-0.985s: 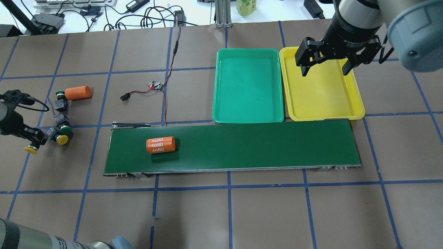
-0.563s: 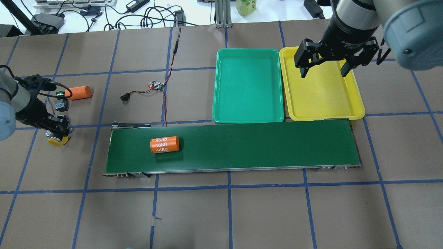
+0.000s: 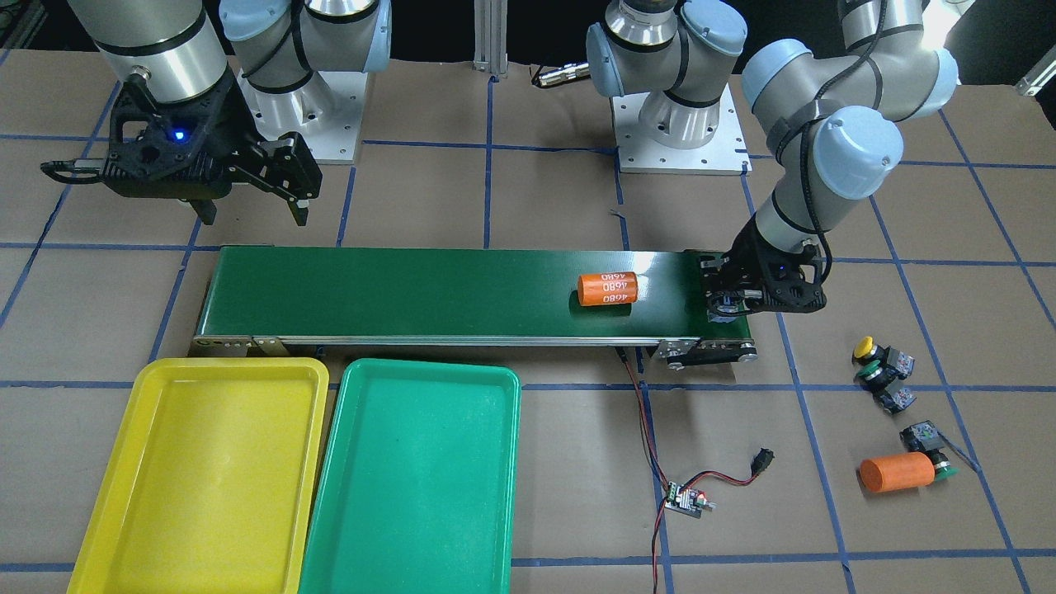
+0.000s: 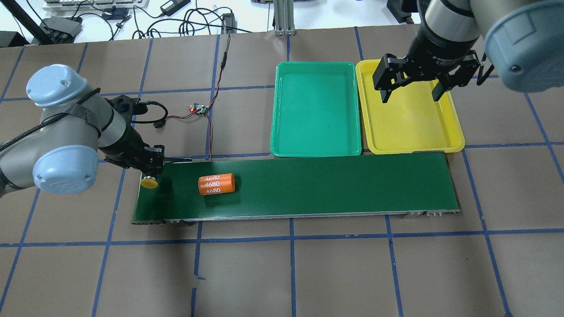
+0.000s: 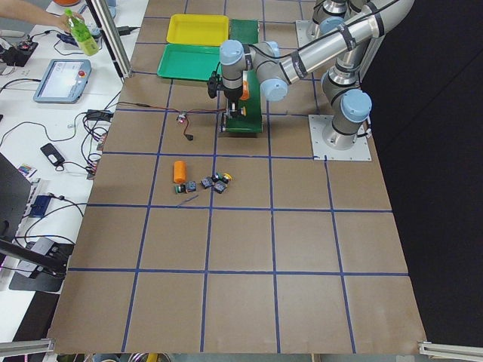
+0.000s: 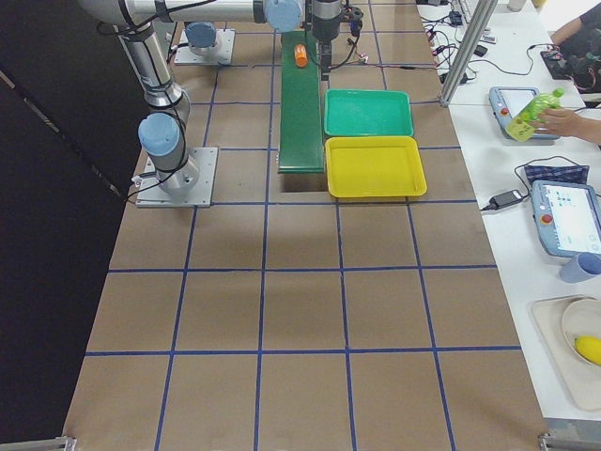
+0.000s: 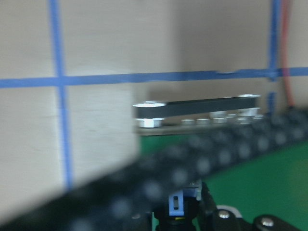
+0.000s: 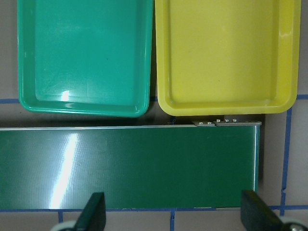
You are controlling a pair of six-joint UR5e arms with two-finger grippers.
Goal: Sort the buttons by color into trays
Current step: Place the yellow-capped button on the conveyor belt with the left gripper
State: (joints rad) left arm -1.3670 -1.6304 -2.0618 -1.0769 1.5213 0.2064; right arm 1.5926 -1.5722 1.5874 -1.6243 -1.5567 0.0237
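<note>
Round yellow-capped black-collared push-button (image 4: pixel 150 182) clamped by left gripper (image 4: pixel 151 172) over left end of dark green conveyor belt (image 4: pixel 330 185); long axis steeply tilted, cap lowest. Right gripper (image 4: pixel 410 97) spread wide, nothing held.

The yellow tray (image 8: pixel 226 104) and green tray (image 8: pixel 82 109) are smooth, glossy plastic. The belt (image 8: pixel 144 163) shows a soft sheen; its side rail (image 4: pixel 308 215) is bare metal. The table covering (image 4: pixel 343 273) is matt brown paper.

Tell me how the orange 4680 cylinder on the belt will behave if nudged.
The orange cylinder lies on its side, so it would likely roll across the conveyor belt toward an edge. Its round, smooth-looking shell may slip in a two-finger pinch. It looks rigid, not floppy.
</note>
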